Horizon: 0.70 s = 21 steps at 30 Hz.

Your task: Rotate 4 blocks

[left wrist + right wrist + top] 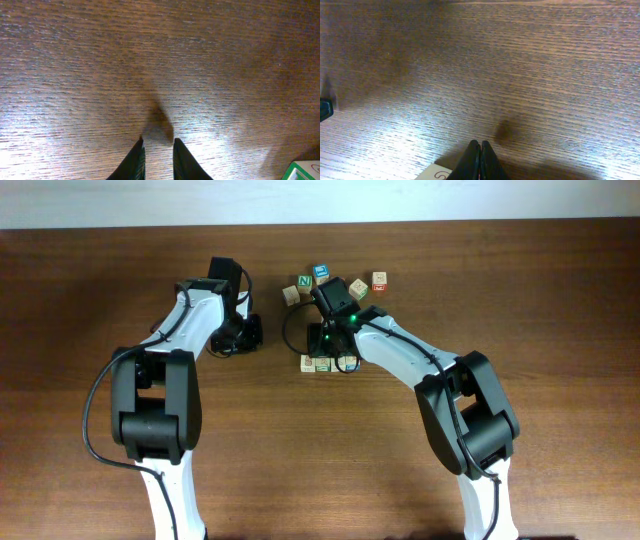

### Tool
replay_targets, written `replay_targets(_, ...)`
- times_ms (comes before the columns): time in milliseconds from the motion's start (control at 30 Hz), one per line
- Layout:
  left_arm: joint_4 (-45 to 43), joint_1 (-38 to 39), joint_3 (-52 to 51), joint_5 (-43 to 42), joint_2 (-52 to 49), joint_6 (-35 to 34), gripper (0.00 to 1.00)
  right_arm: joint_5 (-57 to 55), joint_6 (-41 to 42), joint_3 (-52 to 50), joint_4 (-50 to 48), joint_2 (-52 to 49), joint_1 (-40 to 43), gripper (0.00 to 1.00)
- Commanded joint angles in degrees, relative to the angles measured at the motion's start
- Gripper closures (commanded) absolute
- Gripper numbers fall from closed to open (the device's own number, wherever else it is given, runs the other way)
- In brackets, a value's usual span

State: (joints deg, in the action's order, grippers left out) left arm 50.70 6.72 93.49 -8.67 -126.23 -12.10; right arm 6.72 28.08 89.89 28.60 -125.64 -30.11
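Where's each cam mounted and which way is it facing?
Overhead: above the table, looking straight down; left arm, right arm, blocks show.
Left wrist: on that arm, looking down past the left gripper at bare wood.
Right wrist: likewise, past the shut right gripper; pale block at frame bottom.
All share the table.

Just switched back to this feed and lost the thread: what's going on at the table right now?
Neither arm is holding a block at this moment. The right pincer is shut and empty, low over bare table in among the wooden cubes, with a pale block just at the edge of its wrist view. The left pincer is slightly open, also empty, off to the left of the group. The blue-faced cube sits untouched at the far side.
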Motion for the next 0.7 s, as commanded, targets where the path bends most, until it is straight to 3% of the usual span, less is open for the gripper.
replay_targets(0, -0.1, 0.0, 0.4, 1.0, -0.4, -0.7, 0.82, 0.3, -0.1, 0.6, 0.2, -0.5, -0.3, 0.96)
replay_targets(267, -0.1, 0.0, 0.4, 0.9, -0.4, -0.7, 0.82, 0.2, -0.1, 0.6, 0.3, -0.5, -0.4, 0.94)
replay_targets(333, -0.1, 0.0, 0.4, 0.8, -0.4, -0.7, 0.82, 0.2, -0.6, 1.1, -2.3, -0.4, 0.2, 0.83)
replay_targets(400, -0.1, 0.0, 0.4, 0.8, -0.4, -0.7, 0.83, 0.1, -3.8, 7.7, 2.5, -0.3, 2.7, 0.75)
replay_targets(467, 0.0, 0.0, 0.4, 0.8, -0.4, -0.7, 0.83, 0.1, -4.2, 15.2, 14.1, -0.2, 6.7, 0.75)
replay_targets(533, 0.1, 0.2, 0.4, 0.8, -0.4, -0.7, 0.83, 0.1, -4.3, 15.1, 21.6, -0.7, 10.3, 0.78)
replay_targets(667, -0.5, 1.4, 0.4, 0.8, -0.4, -0.7, 0.82, 0.1, -5.3, 6.3, 16.4, -1.4, 11.0, 0.86)
